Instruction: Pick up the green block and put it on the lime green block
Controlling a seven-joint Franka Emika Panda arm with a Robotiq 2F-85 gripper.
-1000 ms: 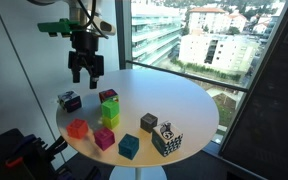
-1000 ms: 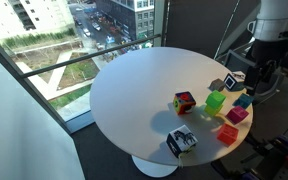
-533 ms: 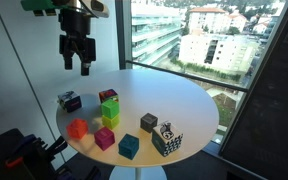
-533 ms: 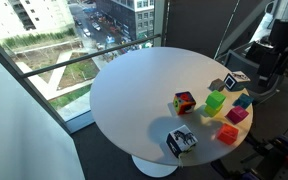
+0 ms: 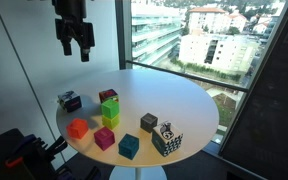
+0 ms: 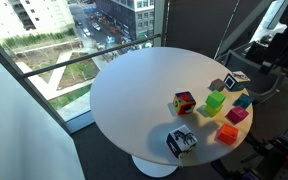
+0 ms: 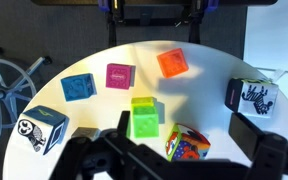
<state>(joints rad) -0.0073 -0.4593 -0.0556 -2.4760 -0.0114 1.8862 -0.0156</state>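
Green: the saturated green plain cube [image 5: 109,106] sits on top of the pale yellowish lime plain cube [image 5: 111,120]. The two form a small stack well below the claw and apart from it.
Claw: the black two-fingered claw [image 5: 74,52] hangs high above the counter. Its fingers [image 7: 269,150] are spread wide with nothing between them, and it touches no cube.
Counter: the round white counter [image 5: 179,100] carries all the cubes, gathered on the part that lies under and ahead of the claw.
Stack from the wrist: the green-and-lime stack lies ahead of the claw, right beside the line of the left finger.
Nearest cube: a multicoloured patterned cube [image 7: 187,143] lies closest to the claw. It is just beside the stack, and whether they touch cannot be told.
Beyond the stack: a magenta plain cube [image 7: 119,75] and an orange plain cube [image 7: 171,62] lie farther from the claw than the stack, each apart from it. A teal-blue plain cube [image 7: 79,87] lies to one side of the magenta one.
Flanks: a black-and-white picture cube [image 7: 42,128] lies out past one finger. A white-and-dark patterned cube [image 7: 249,95] lies out past the other finger, near the counter's edge.
Far edge: in an exterior view, a black-and-white speckled cube [image 5: 166,140] stands near the counter's rim, farthest from the claw.
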